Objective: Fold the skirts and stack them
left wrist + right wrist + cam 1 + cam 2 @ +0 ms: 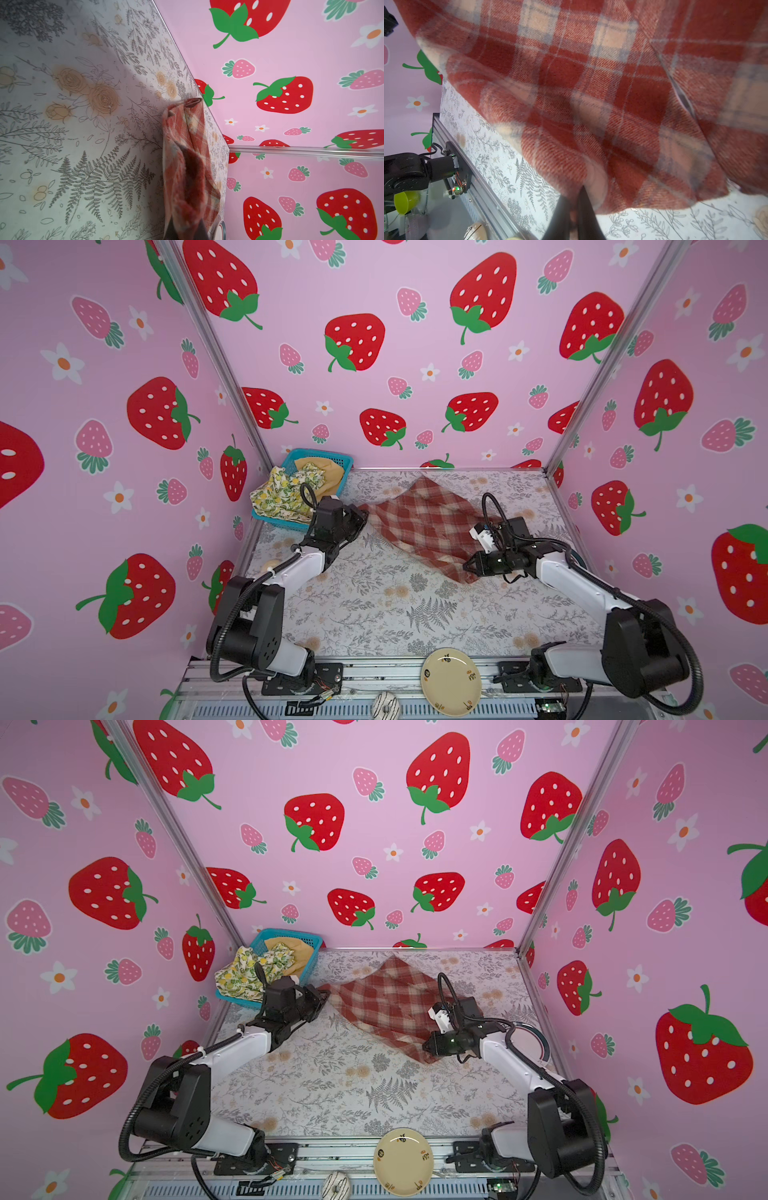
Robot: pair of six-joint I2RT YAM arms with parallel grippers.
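Note:
The red-and-cream plaid skirt point(428, 518) point(386, 1002) is spread slantwise over the far middle of the table. My left gripper point(365, 514) point(326, 995) is shut on its left corner, and in the left wrist view the cloth point(187, 155) bunches between the dark fingers point(176, 230). At the skirt's near corner, my right gripper point(468, 567) point(426, 1046) point(573, 199) is shut on the hem point(591, 93). The lemon-print skirt point(278, 493) point(241, 973) hangs over the edge of the blue basket point(320, 454) point(291, 932). The mustard skirt point(328, 475) point(297, 952) lies inside the basket.
The basket stands in the far left corner against the strawberry walls. A cream plate point(451, 680) point(403, 1160) and a white striped donut point(384, 705) lie on the front rail. A round white dish with a blue-grey rim point(536, 1040) sits behind my right arm by the right wall.

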